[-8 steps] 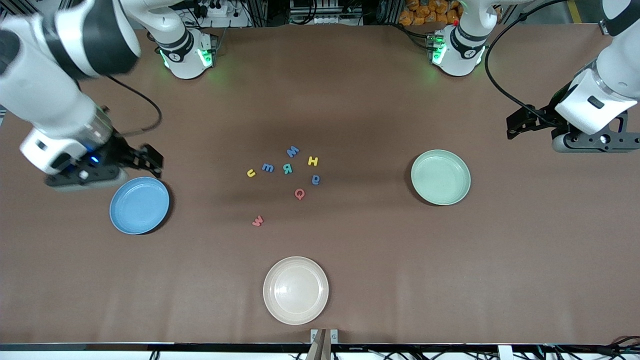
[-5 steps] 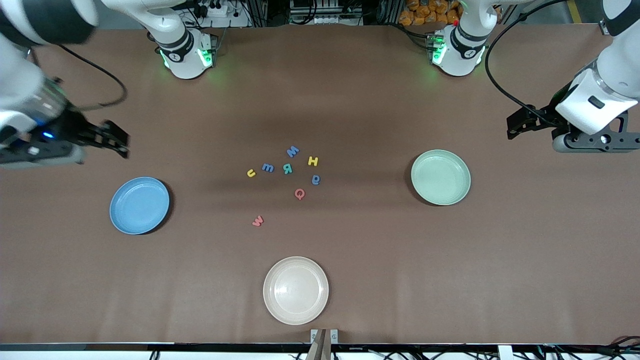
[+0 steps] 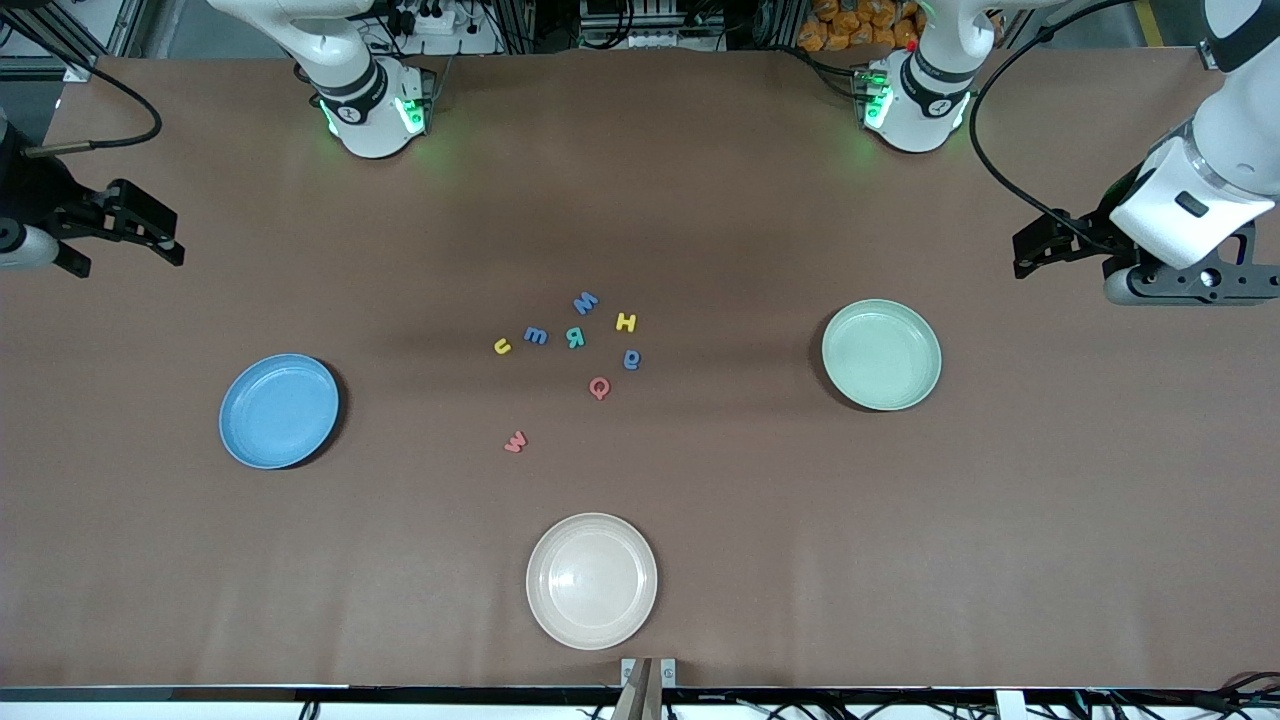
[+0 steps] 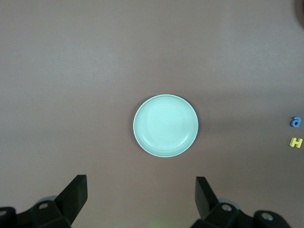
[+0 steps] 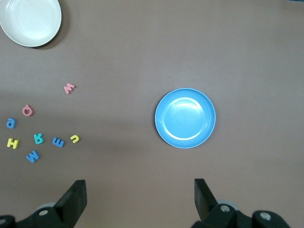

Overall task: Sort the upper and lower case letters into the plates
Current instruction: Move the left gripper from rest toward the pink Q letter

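We found the right gripper (image 3: 125,232) hanging in the air over the bare table at the right arm's end, its jaws spread wide with nothing between them; in the right wrist view its two dark fingers (image 5: 73,199) stood far apart, with the blue plate (image 5: 185,118) well clear of them. The left gripper (image 3: 1040,252) hung likewise over the left arm's end of the table, jaws equally wide and empty, its fingers (image 4: 73,194) framing the pale green plate (image 4: 166,125) without touching it. Both arms waited.

Moving inward, we saw the blue plate (image 3: 279,410) toward the right arm's end and the pale green plate (image 3: 881,354) toward the left arm's end, both empty. Between them, all eight letters lay loose on the brown table (image 3: 700,520). A blue M (image 3: 586,302) lay farthest from the front camera, with a yellow H (image 3: 626,322) just beside it toward the left arm's end. A yellow u (image 3: 502,346), a blue m (image 3: 536,335) and a teal R (image 3: 576,337) formed a rough row. A blue a (image 3: 631,359) lay near the H, a pink Q (image 3: 599,387) nearer the camera, and a pink w (image 3: 515,441) apart from the rest, nearer still. A cream-white plate (image 3: 591,580) sat empty, nearest the front camera.
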Controlling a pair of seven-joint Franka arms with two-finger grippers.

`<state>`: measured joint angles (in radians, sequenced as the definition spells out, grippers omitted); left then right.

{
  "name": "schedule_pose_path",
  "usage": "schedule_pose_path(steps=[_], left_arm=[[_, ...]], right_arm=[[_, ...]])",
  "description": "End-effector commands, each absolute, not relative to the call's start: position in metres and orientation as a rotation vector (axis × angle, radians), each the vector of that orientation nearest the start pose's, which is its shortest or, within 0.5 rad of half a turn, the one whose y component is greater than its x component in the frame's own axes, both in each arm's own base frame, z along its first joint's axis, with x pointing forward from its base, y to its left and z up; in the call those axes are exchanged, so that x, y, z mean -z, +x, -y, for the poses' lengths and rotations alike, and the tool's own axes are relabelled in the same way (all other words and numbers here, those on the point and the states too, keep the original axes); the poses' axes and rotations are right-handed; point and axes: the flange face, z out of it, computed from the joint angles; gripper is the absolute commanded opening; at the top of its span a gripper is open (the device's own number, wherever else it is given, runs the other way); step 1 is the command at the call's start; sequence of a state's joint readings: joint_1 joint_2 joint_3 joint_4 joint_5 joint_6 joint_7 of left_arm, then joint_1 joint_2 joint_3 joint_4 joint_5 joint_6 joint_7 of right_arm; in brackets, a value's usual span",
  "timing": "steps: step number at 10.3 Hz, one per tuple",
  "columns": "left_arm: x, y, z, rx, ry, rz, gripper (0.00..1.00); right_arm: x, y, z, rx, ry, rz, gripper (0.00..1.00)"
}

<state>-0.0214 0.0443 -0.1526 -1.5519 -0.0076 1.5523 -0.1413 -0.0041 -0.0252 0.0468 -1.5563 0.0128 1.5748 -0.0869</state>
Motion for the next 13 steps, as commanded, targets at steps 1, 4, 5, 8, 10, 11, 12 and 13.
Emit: schedule_pose_path(steps=[1,4,5,8,10,11,12,13], left_arm=[[-0.609,0.547,0.121,-0.113,-3.168,-0.146,1.00],[-0.584,0.523,0.230,-0.201,-3.150,-0.415,1.00],[-0.558,0.523,0.263,-0.266,-3.159,-0.489,1.00],[-0.484,0.535,0.355,-0.241,-3.271,-0.324,1.00],[-0.432,0.534,0.401,-0.176,-3.248,-0.402,1.00],[-0.403,0.533,0.417,-0.175,-3.233,-0.407,1.00],[-0.379,0.529,0.440,-0.170,-3.248,-0.367,1.00],[-0.348,0.518,0.466,-0.141,-3.215,-0.351,1.00]], right_arm=[[-0.649,0.549,-0.026,0.077,-3.115,0.204,1.00],[-0.633,0.556,-0.027,0.030,-3.113,0.208,1.00],[-0.613,0.566,-0.027,-0.020,-3.106,0.207,1.00],[-0.500,0.612,-0.034,-0.211,-3.080,0.209,1.00],[-0.444,0.620,-0.038,-0.236,-3.079,0.208,1.00],[-0.423,0.622,-0.037,-0.264,-3.075,0.204,1.00],[-0.404,0.626,-0.035,-0.306,-3.070,0.196,1.00],[-0.391,0.628,-0.031,-0.324,-3.066,0.187,1.00]])
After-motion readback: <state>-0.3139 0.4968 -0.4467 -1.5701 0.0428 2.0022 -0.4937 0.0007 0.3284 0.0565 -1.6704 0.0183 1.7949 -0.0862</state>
